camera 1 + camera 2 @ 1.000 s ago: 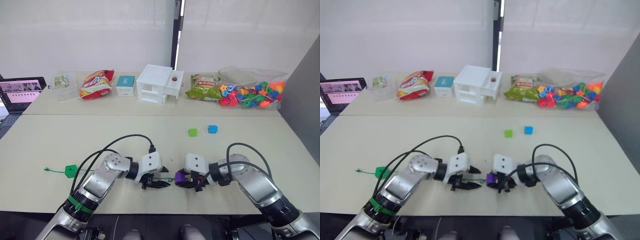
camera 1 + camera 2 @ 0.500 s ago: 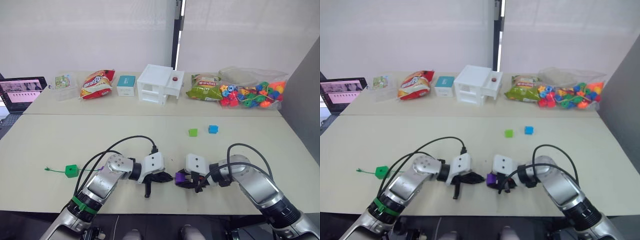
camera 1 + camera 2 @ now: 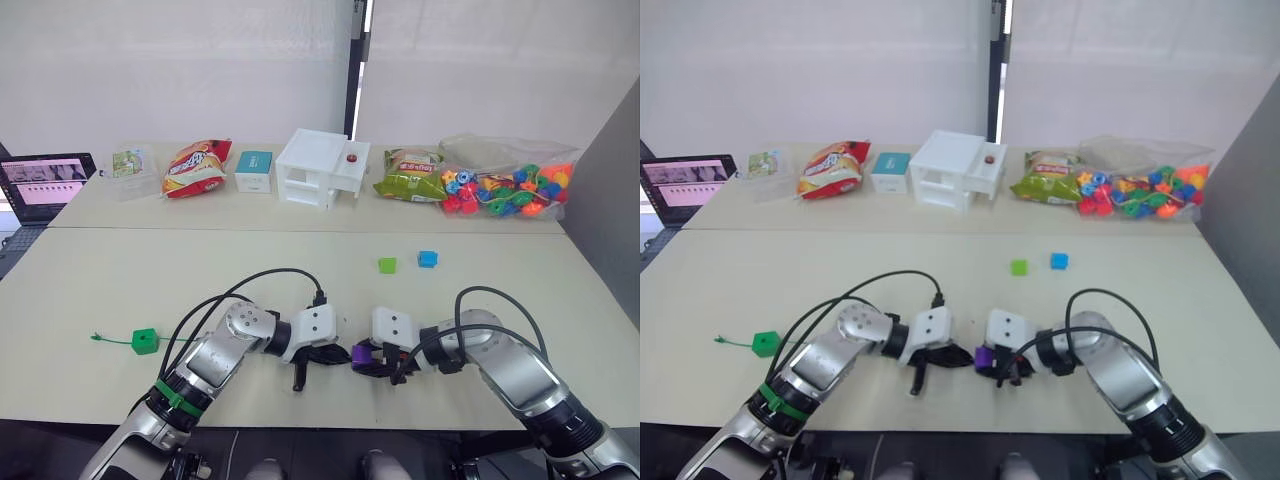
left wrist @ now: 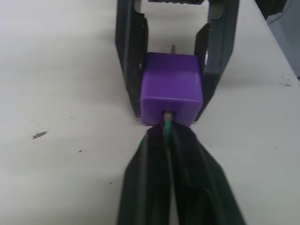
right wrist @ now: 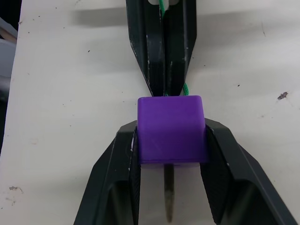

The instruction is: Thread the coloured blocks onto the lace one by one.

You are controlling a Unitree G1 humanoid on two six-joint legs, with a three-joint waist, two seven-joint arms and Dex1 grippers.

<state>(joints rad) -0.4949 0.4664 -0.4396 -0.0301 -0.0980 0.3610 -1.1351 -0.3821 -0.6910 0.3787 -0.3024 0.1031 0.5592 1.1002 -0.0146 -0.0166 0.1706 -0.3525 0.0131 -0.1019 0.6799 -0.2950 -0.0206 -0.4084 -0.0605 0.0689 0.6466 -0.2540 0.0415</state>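
Right gripper [image 5: 169, 185] clamps the purple block [image 5: 171, 129]; left gripper [image 4: 171, 140], pinching the lace [image 4: 167, 125], should feed its tip straight through

1. We see a purple block [image 5: 171, 130] that looks like smooth, matt plastic.
2. The lace [image 4: 167, 127] looks like thin green woven string.
3. The black fingers [image 5: 154, 44] at the top of the right wrist view look like hard, slightly shiny plastic.
4. The table [image 3: 300, 270] is pale, smooth and matt, with tiny dark specks.
5. The snack bag [image 3: 195, 166], upper left, looks glossy and crinkly.
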